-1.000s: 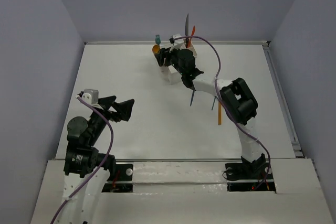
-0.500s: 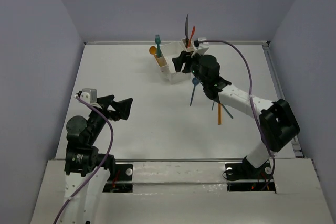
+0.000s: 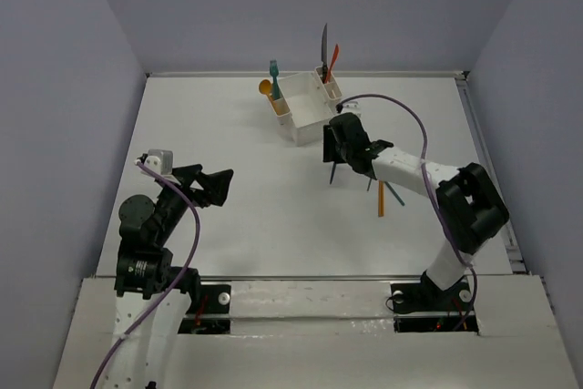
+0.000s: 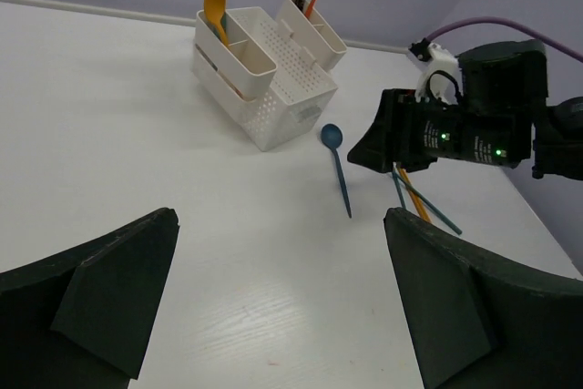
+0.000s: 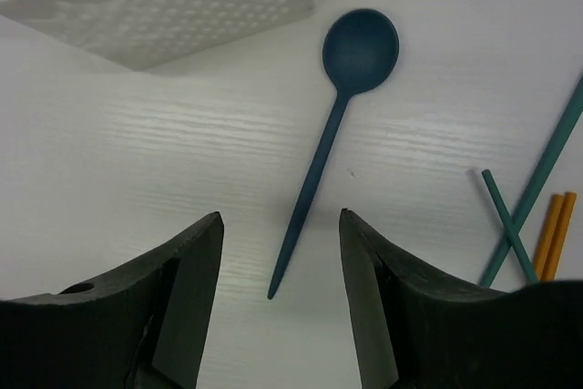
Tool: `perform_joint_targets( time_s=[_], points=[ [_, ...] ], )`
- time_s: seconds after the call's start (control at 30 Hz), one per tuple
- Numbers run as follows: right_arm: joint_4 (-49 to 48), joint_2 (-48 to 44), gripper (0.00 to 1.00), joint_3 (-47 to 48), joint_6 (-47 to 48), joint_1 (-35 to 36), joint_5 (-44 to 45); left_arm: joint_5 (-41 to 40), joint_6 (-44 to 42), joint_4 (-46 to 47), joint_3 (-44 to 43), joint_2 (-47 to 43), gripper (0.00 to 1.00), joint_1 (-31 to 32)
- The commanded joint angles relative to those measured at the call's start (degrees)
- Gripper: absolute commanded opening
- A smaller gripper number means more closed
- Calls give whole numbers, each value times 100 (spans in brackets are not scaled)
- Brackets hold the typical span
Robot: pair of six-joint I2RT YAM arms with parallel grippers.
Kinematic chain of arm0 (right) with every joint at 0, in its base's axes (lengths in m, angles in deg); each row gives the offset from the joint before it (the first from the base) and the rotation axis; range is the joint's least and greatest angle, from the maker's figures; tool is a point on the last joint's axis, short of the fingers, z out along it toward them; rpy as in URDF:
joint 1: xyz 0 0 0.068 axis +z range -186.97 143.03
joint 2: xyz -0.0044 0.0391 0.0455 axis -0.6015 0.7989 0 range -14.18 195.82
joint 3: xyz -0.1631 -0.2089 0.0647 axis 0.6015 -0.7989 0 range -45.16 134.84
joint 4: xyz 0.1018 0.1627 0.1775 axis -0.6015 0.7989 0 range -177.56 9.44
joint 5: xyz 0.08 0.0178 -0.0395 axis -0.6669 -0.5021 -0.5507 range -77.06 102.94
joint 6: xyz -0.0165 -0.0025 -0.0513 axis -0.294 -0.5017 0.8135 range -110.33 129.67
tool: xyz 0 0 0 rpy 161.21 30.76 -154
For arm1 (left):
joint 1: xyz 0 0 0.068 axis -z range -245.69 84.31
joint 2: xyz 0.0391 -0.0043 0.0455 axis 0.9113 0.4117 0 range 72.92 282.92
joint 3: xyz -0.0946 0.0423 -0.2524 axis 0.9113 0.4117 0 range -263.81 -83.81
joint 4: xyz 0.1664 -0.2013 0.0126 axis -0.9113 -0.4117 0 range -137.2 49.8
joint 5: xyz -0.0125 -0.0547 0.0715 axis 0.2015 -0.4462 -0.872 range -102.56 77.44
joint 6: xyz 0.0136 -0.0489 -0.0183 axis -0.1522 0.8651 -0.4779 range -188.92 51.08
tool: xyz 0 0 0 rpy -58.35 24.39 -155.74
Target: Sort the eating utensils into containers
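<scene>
Wood-grain white table (image 5: pixel 137 179), slim blue spoon (image 5: pixel 319 170) under parted right jaws (left jaws wide)

Bare table (image 5: pixel 164 161) flanks the blue spoon (image 5: pixel 323 148); white caddy (image 5: pixel 164 6) near its bowl, 2 teal handles (image 5: pixel 533 184) alongside.

A white caddy (image 3: pixel 294 123) stands far back on the bench (image 3: pixel 228 225). An orange spoon (image 3: pixel 265 87) and a teal utensil (image 3: pixel 273 73) are upright in its left slot, a steel knife (image 3: pixel 323 46) and an orange knife (image 3: pixel 333 56) in its right. The right gripper (image 3: pixel 332 148) hangs over a blue spoon (image 3: pixel 333 173) near the caddy.
</scene>
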Motion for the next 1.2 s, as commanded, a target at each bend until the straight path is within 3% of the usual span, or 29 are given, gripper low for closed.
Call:
perform_joint_targets(
  time_s=[0.0,0.27,0.63,0.9,1.03,1.17],
  points=[
    [657,490,59,487,-138,-138,187,175,-35,338,52,-37,99,-24],
    [570,1326,52,865,-59,-639,-322,307,-43,399,69,-168,99,-24],
    [508,1661,48,1314,29,-640,-463,395,-52,426,78,-81,99,-24],
    [683,1985,54,1778,117,-692,-209,395,-43,435,78,-98,99,-24],
    [710,2266,47,1929,117,-692,-217,377,-43,417,69,-72,99,-24],
    [806,2355,32,2061,170,-692,-139,386,-43,426,78,-54,99,-24]
  ],
)
